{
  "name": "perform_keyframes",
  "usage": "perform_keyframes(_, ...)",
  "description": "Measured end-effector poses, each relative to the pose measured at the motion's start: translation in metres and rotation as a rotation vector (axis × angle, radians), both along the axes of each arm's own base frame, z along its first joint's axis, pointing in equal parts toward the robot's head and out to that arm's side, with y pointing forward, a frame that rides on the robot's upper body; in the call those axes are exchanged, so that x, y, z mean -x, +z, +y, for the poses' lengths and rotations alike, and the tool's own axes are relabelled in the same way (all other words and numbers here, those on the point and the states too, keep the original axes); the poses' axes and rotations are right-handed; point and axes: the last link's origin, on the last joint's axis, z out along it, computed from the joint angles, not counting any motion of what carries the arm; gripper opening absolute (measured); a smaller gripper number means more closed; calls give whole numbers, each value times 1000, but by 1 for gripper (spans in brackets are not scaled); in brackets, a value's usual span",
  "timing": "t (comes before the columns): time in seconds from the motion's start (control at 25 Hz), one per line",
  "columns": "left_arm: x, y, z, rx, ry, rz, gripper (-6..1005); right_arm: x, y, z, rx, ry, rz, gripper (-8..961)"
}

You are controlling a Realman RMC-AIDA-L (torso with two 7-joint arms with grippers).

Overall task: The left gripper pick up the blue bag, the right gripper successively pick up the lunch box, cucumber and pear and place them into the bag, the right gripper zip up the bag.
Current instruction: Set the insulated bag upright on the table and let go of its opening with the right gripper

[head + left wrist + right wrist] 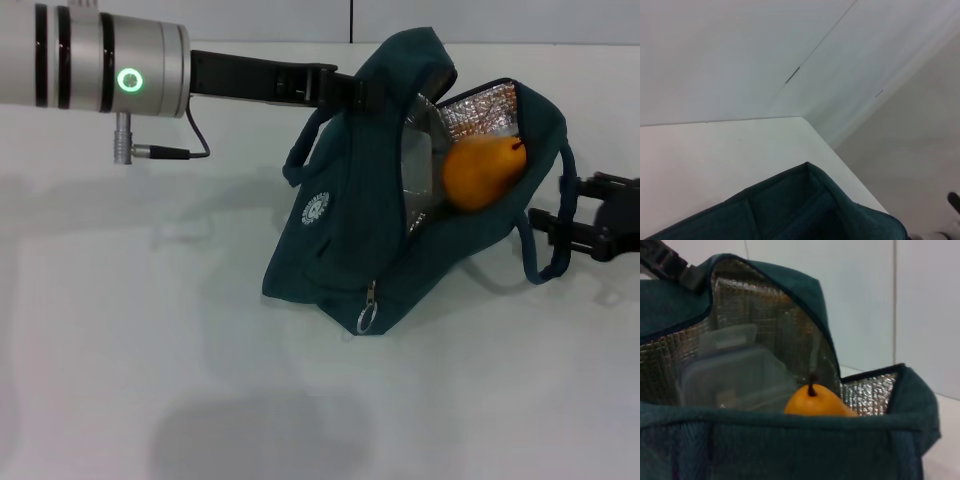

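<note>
Two items, pear (484,172) and box (735,375), sit in the bag (350,240) the left gripper (345,90) pinches up, right gripper (600,222) jaws part open; slack could spill them.

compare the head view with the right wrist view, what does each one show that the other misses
Only the head view shows the right claw off to the bag's right, the zipper's ring pull and the white logo. The right wrist view shows the lunch box inside more clearly, behind the pear. Both show the open blue bag, its foil lining and the pear.
</note>
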Motion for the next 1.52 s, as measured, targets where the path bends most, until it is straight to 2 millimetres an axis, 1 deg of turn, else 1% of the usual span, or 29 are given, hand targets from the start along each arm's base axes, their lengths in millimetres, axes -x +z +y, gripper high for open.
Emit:
perform_keyframes(0.16, 2, -1, -2, 0, 1, -2, 56, 6, -5, 11, -8, -1, -28, 651)
perform_keyframes(0.28, 4, -1, -3, -1, 6, -3, 56, 8, -5, 13, -20, -7, -23, 650)
perform_keyframes(0.4, 8, -1, -4, -3, 13, -2, 56, 6, 4, 13, -76, -33, 37, 565)
perform_keyframes(0.44, 10, -1, -5, -5, 15, -1, 56, 6, 4, 13, -76, -33, 37, 536)
perform_keyframes(0.52, 14, 1, -5, -17, 20, -5, 56, 0, 23, 7, -182, -58, 148, 474)
perform_keyframes(0.68, 23, 2, -6, -34, 35, -26, 56, -5, 42, -8, -274, -25, 251, 337)
perform_keyframes(0.84, 31, -2, -8, -28, 42, -46, 56, 4, 59, -28, -288, 81, 366, 199)
perform_keyframes(0.96, 42, -4, -8, -46, 57, -54, 56, 16, 73, -39, -274, 185, 449, 95)
perform_keyframes(1.04, 50, -6, -8, -64, 64, -60, 56, 22, 79, -39, -260, 216, 478, 78)
perform_keyframes(1.12, 56, -8, -11, -75, 66, -72, 56, 27, 83, -31, -218, 204, 506, 62)
perform_keyframes(1.2, 59, -11, -15, -78, 68, -90, 56, 29, 79, -23, -175, 174, 513, 45)
perform_keyframes(1.28, 64, -16, -23, -84, 78, -116, 56, 32, 74, -19, -150, 168, 515, 29)
perform_keyframes(1.4, 71, -21, -31, -81, 110, -167, 56, 37, 73, -18, -152, 191, 520, 27)
perform_keyframes(1.52, 72, -26, -38, -75, 107, -216, 56, 43, 75, -20, -145, 228, 529, 24)
